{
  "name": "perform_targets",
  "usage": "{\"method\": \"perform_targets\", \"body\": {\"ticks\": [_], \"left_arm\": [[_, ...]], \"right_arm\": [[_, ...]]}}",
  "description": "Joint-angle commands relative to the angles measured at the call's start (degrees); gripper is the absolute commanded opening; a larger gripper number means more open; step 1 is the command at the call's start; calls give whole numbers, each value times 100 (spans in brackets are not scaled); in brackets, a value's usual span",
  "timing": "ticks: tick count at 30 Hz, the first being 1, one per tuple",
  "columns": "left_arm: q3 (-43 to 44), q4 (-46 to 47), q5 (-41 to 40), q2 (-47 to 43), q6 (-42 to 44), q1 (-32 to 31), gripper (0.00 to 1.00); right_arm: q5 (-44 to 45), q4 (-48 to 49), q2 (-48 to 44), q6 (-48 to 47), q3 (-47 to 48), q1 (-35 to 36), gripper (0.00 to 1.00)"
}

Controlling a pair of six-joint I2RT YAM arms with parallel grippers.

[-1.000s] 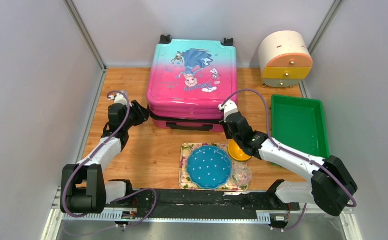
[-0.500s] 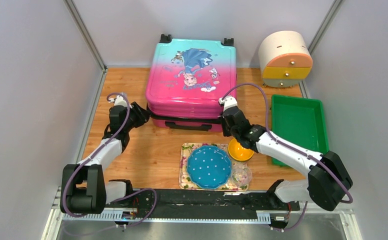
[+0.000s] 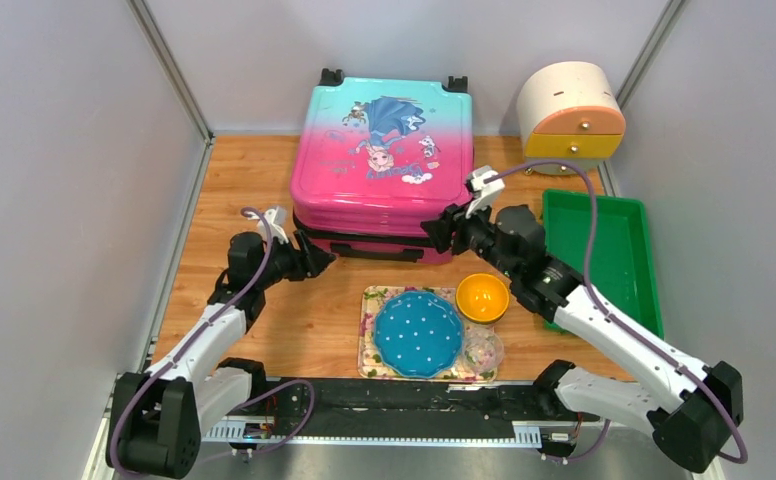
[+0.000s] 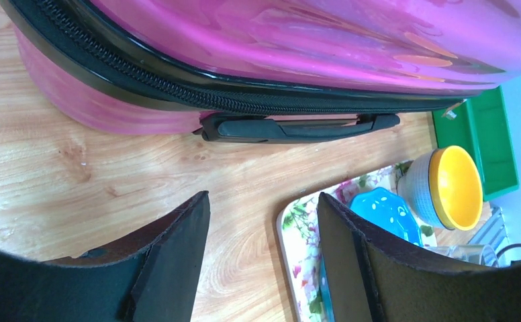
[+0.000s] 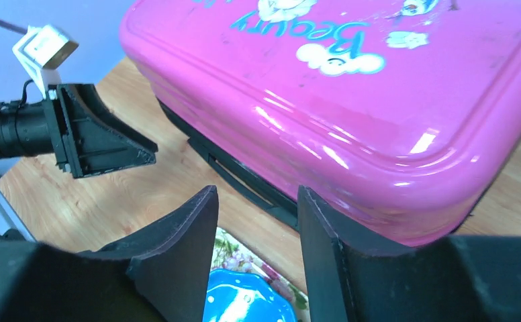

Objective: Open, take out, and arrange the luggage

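Note:
The luggage (image 3: 384, 160) is a pink-to-turquoise hard case with a cartoon girl print, lying flat at the back of the table with its two shells together. Its black zipper trim and carry handle (image 4: 298, 127) face the front. My left gripper (image 3: 316, 262) stands open just off the case's front-left corner, with only bare wood and a tray's edge between its fingers (image 4: 263, 198). My right gripper (image 3: 442, 232) hovers open at the front-right corner, beside the pink shell (image 5: 352, 87) and holding nothing (image 5: 258, 191). The left gripper's fingers (image 5: 103, 144) also show in the right wrist view.
A floral tray (image 3: 369, 335) in front of the case holds a blue dotted plate (image 3: 418, 333) and a clear glass bowl (image 3: 483, 350). A yellow bowl (image 3: 483, 297) sits beside them. At the right stand a green tray (image 3: 598, 250) and a round cream drawer cabinet (image 3: 570, 118).
The right gripper opened and swung up from the case's front-right corner, uncovering the yellow bowl. The left gripper slid forward and right along the front-left corner and opened wider.

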Motion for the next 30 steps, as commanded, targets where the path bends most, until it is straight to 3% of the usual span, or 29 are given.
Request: {"method": "perform_targets", "body": {"ticks": [1,12,25,30], "left_arm": [[-55,-55,473,-177,160,152,69],[235,-169,879,-301,951,21,70],[252,-213,589,-160,968,21,69],[235,-266,483,-169,1030,29,69]], "right_arm": [[-413,11,-259,43,-197,-188,51],[-144,-753,-427,-537,-882,-512,59],[808,-8,742,-212,-953,-557,51],[1053,413,1058,-247,-1050,-557,44]]}}
